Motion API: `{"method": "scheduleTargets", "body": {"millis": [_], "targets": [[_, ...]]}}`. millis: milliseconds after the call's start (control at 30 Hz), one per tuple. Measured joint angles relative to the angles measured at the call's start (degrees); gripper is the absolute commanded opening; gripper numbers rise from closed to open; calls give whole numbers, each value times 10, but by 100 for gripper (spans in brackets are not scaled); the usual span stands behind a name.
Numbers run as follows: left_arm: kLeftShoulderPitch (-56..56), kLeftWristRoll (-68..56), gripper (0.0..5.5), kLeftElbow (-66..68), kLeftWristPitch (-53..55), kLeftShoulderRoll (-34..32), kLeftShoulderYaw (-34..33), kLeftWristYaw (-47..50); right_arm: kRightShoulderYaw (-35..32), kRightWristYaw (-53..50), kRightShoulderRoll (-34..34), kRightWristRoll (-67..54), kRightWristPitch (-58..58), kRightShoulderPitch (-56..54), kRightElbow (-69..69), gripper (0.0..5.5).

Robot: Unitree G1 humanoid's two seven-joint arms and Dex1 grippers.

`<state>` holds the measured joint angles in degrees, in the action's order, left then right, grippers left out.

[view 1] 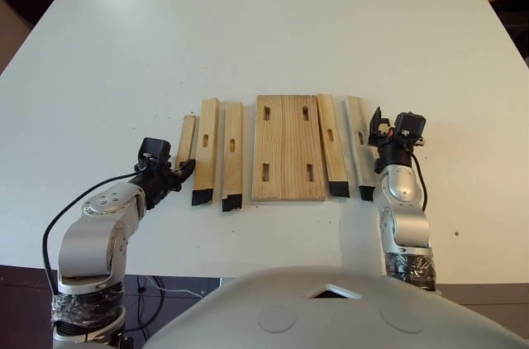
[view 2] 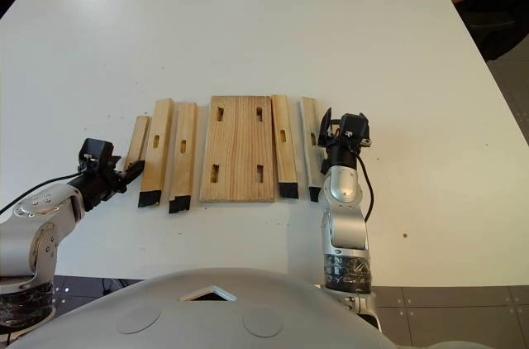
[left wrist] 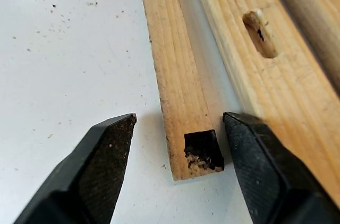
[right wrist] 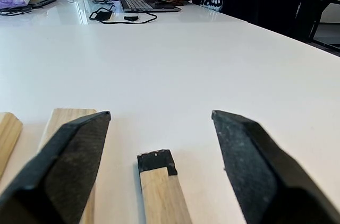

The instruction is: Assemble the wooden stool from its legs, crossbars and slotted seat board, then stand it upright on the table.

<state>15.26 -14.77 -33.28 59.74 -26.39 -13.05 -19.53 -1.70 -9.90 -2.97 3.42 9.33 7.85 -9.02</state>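
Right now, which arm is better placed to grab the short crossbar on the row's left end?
Left. The left claw, open, straddles the near end of the short crossbar; the right claw sits past the seat board, at the row's opposite end.

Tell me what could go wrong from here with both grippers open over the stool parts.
1. The left gripper has one finger almost against the slotted leg beside the short crossbar; closing could nudge or pinch that leg too.
2. The right gripper straddles only the black-tipped end of a narrow wooden piece; gripped there, it might pivot or slip.
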Motion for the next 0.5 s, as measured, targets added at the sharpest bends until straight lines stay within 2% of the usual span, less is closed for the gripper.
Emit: {"method": "scheduleTargets", "body": {"millis": [167,500], "targets": [[-7,-1,305,40,-39,0,-3,-5,-1,7,5,0,0,-1,2,353],[-1,18,164,121,-166,-6,-7,-7,-3,12,9,0,1,-14,8,350]]}}
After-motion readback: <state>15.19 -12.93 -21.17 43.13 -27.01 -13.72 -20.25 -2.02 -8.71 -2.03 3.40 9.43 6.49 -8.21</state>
